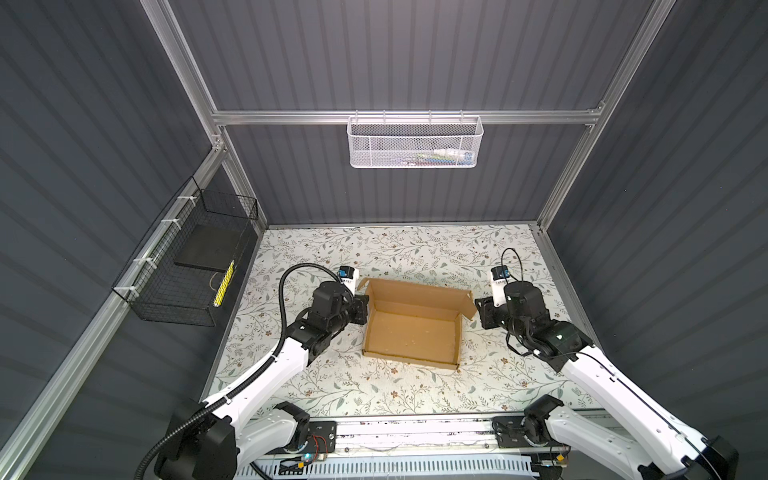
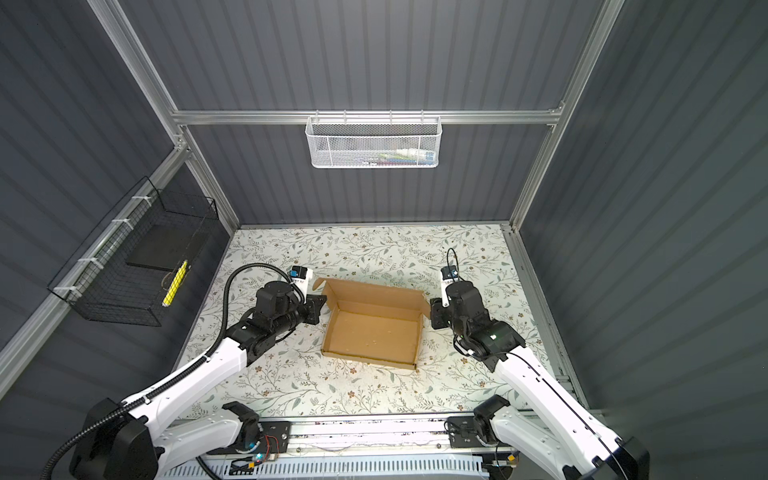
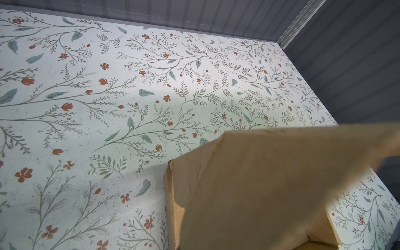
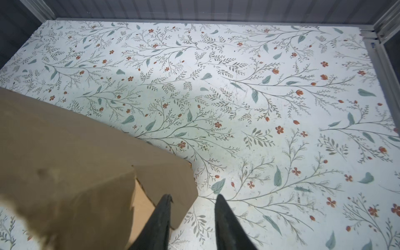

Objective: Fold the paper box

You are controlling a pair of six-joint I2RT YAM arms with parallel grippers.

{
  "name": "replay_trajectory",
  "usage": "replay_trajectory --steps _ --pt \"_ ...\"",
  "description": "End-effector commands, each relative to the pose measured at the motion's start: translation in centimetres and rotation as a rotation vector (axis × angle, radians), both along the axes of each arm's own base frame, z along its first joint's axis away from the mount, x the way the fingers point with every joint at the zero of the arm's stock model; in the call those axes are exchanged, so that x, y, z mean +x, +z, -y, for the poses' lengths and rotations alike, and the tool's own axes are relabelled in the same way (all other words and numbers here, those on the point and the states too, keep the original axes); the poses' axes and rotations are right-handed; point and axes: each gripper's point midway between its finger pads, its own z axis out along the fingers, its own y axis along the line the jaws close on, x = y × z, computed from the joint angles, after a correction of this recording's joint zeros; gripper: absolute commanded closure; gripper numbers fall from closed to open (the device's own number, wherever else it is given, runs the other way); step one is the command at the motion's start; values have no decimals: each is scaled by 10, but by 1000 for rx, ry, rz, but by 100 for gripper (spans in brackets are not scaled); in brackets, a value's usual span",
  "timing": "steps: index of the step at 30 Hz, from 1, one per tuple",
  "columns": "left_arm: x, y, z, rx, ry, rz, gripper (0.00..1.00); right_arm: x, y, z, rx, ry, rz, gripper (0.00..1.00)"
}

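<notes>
While both arms flank it, paper box (image 1: pixel 413 328) sits mid-table, walls up, rear unfinished.
Right gripper (image 4: pixel 193 195) spread, one finger beside corner flap (image 4: pixel 168 177); left gripper (image 1: pixel 360 309) state unreadable. Risk: lopsided push could slide box.

A white mesh basket (image 1: pixel 414 143) is hanging from the back rail (image 1: pixel 291 117). A black wire basket (image 1: pixel 187 266) is hanging on the side wall (image 1: pixel 83 166), holding a dark slab (image 1: pixel 210 245) and 1 yellow strip (image 1: pixel 223 284).
</notes>
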Motion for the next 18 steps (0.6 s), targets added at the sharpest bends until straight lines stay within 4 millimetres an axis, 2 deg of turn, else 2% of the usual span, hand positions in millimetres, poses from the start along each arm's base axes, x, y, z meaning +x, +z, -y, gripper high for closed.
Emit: replay_trajectory --steps 1,10,18 --pt "-7 -6 -2 35 -14 -31 100 -1 8 -13 19 75 -5 63" --pt "-7 -5 -2 29 -12 -30 100 -18 12 -5 39 59 -6 62" --pt "-6 -5 -1 25 -15 -30 100 -26 2 -8 44 84 -46 62"
